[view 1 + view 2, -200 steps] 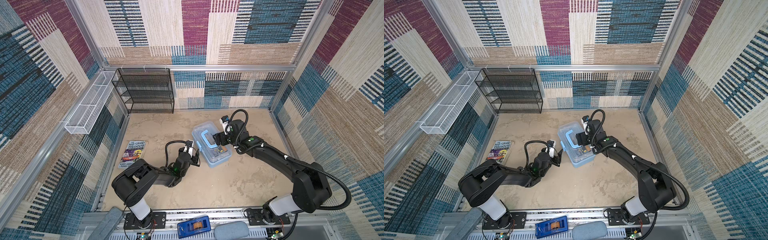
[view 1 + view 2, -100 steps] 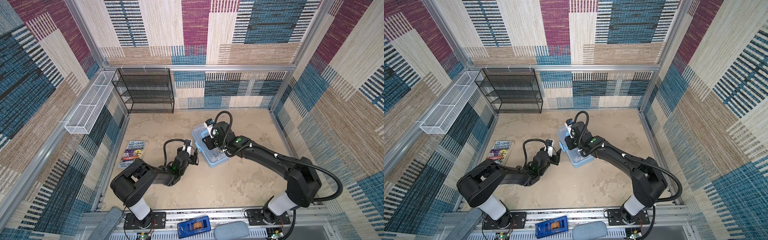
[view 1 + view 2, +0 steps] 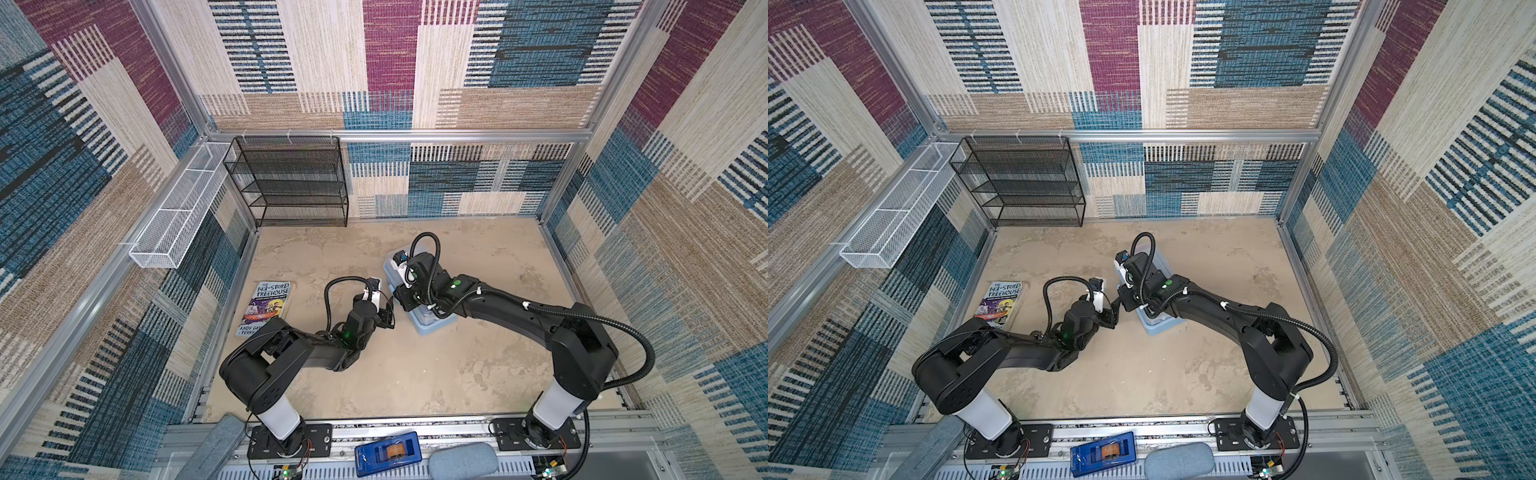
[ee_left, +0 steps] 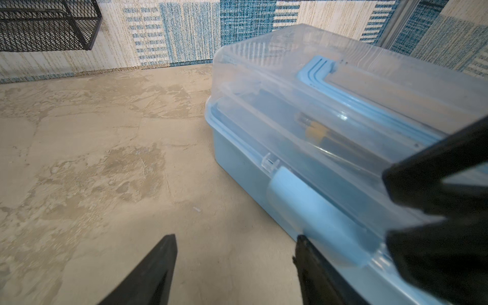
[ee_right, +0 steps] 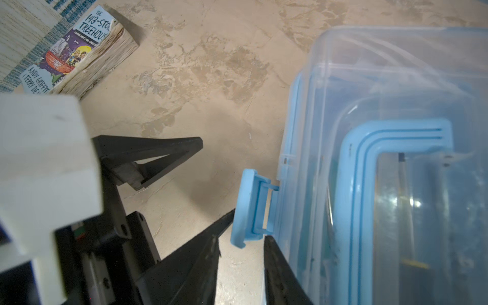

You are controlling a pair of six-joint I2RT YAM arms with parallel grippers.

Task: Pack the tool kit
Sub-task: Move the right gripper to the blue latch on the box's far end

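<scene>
Tool kit (image 4: 303, 118) sits lidded, right gripper (image 5: 249, 224) closing in on its flared latch (image 5: 249, 200) seemingly to fasten it, left gripper (image 4: 234, 237) spread alongside to brace.

book (image 3: 268, 305) left of case (image 3: 430, 327), rack (image 3: 291, 183) behind

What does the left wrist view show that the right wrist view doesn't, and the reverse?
Only the left wrist view: the black mesh rack at the wall's foot.
Only the right wrist view: the paperback book, and that the blue latch stands swung out from the case, between the right gripper's jaws.
Both: the pale blue tool case with its clear lid and blue handle, the floor, and the other arm's gripper. The left gripper's jaws stand open.
</scene>
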